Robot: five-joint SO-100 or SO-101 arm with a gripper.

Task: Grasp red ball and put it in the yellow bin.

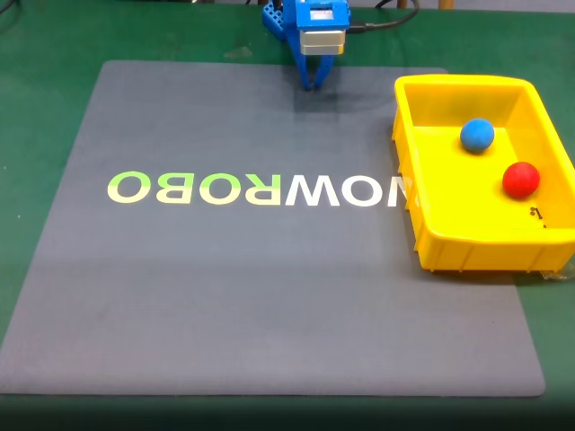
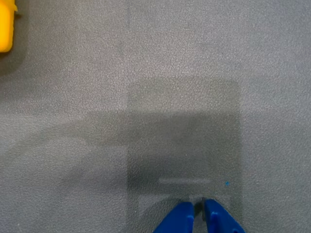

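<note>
Tool (image 2: 198, 217) closed, empty | smooth red ball (image 1: 520, 180) inside glossy rectangular yellow bin (image 1: 467, 247) | grainy grey mat (image 1: 269, 296)

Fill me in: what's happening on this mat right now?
Nothing is being handled. The red ball already lies in the yellow bin, beside a blue ball. The blue arm sits at the far edge of the grey mat, its pincer shut and empty, pointing down at bare mat in the wrist view.
</note>
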